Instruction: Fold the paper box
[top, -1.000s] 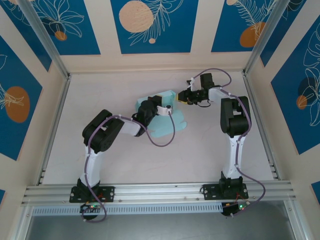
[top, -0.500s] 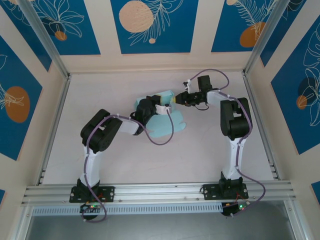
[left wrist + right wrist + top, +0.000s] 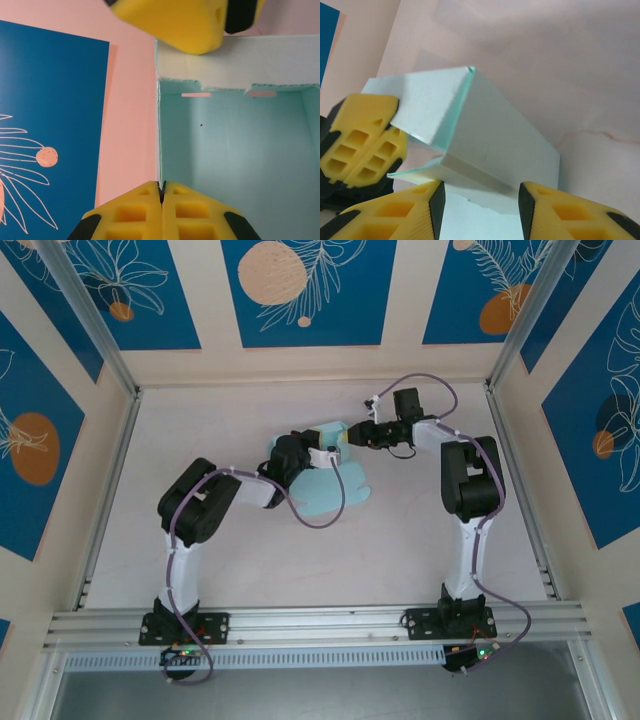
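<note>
Your work surface is the white table (image 3: 200, 440), closed in on the left, far and right sides by cream walls with blue printed panels (image 3: 295, 290). An aluminium rail (image 3: 320, 625) runs along the near edge.

You have bare table to the left of the left arm and across the near half between the two arms. The right arm's upright link stands near the right frame, so room is tighter there.

The paper box (image 3: 335, 490) sits a little far of the table's middle, between the two wrists. It is pale blue card, partly raised into an open-topped tray, with a rounded flap lying flat toward the near right.

In the left wrist view you look into it: bare card floor and walls, two small slots (image 3: 196, 94) cut through the far wall, and a dark speck (image 3: 201, 125) on the floor.

Your left gripper (image 3: 161, 186) is clamped on the box's left wall as seen in the left wrist view, with the thin card edge pinched between its yellow pads. It shows in the overhead view at the box's far side.

Your right gripper (image 3: 481, 187) is at the box's far right corner (image 3: 352, 437). Its jaws stand apart, card lies in the gap, and neither pad visibly presses on it. One of its pads (image 3: 185, 25) hangs over the box's far left corner in the left wrist view.
</note>
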Available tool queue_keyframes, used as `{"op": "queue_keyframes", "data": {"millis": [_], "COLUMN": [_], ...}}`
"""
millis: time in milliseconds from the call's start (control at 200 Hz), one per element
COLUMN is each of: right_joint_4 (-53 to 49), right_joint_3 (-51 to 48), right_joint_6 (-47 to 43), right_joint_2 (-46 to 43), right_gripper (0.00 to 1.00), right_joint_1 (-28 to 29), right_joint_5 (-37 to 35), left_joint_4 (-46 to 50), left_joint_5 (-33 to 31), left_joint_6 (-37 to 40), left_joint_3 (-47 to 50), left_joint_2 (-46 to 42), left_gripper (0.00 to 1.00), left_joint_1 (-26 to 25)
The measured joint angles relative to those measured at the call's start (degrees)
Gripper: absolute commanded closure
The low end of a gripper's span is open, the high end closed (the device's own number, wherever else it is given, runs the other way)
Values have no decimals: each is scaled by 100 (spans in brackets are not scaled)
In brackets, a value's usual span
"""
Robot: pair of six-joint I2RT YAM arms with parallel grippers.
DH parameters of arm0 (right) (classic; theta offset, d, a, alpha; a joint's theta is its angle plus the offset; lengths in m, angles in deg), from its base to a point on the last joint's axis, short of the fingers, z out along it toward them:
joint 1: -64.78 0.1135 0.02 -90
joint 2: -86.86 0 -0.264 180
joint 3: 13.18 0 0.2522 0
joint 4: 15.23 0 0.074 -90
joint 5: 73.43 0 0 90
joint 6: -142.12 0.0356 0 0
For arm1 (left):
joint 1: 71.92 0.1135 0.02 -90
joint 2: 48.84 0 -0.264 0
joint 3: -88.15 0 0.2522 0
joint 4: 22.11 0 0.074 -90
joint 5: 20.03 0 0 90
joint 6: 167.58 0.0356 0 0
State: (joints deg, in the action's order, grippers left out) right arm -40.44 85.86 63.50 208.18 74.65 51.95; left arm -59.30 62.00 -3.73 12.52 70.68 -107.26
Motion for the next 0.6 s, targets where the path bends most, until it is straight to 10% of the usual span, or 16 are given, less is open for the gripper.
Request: {"op": "queue_keyframes", "data": {"millis": [600], "right_joint_4": [-293], "right_joint_3": [431], "right_joint_6": [-411], "right_joint_2": [254], "right_gripper": [55], "right_joint_1": [256], "right_joint_5": [-542], "left_joint_4": [299], "left_joint_5": [181], "left_joint_6": [-304], "left_joint_3": [-44], "left_joint_2": [-85], "left_gripper": [100], "left_joint_1": [111]}}
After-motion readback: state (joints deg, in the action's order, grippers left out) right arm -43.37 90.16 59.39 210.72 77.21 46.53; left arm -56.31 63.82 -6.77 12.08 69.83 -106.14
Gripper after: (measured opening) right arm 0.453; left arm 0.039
